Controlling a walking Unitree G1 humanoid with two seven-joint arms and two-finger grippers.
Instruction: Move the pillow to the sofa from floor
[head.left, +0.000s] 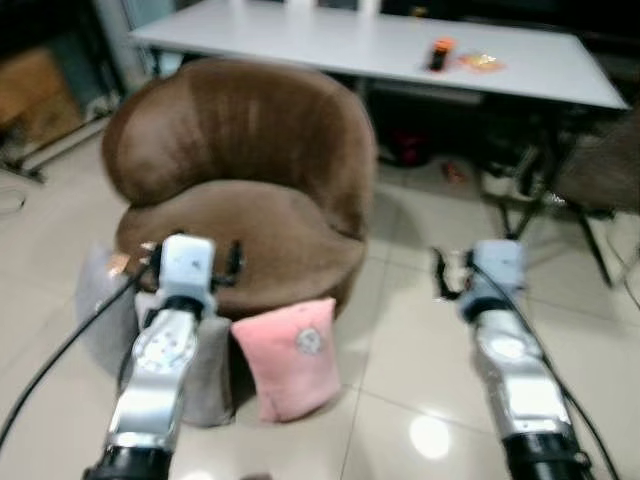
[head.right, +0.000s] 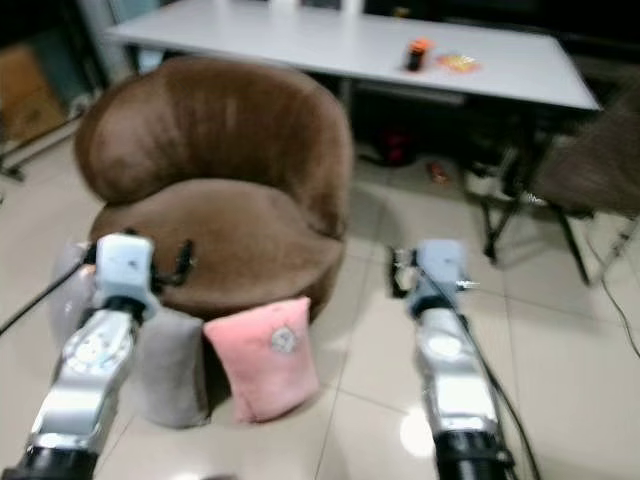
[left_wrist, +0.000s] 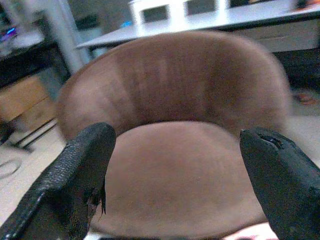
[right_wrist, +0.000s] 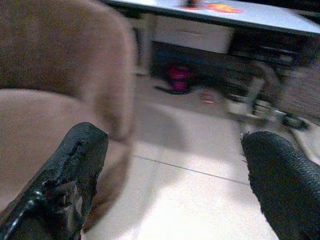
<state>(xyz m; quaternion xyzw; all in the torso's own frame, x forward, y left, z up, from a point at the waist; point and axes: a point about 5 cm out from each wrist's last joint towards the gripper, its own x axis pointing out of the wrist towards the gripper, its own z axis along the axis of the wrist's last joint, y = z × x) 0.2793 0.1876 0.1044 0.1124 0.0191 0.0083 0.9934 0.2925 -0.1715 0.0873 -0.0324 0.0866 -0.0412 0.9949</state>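
Observation:
A pink pillow with a small round emblem stands on the tiled floor, leaning against the front of the brown round sofa chair. My left gripper is raised in front of the seat, just left of and above the pillow, open and empty. In the left wrist view its fingers frame the brown seat. My right gripper hovers over bare floor to the right of the sofa, also open with nothing held. Its fingers point past the sofa's side toward the table legs.
A grey pillow stands left of the pink one, and another grey cushion leans by the sofa's left side. A long white table with an orange item runs behind. A chair stands at the right.

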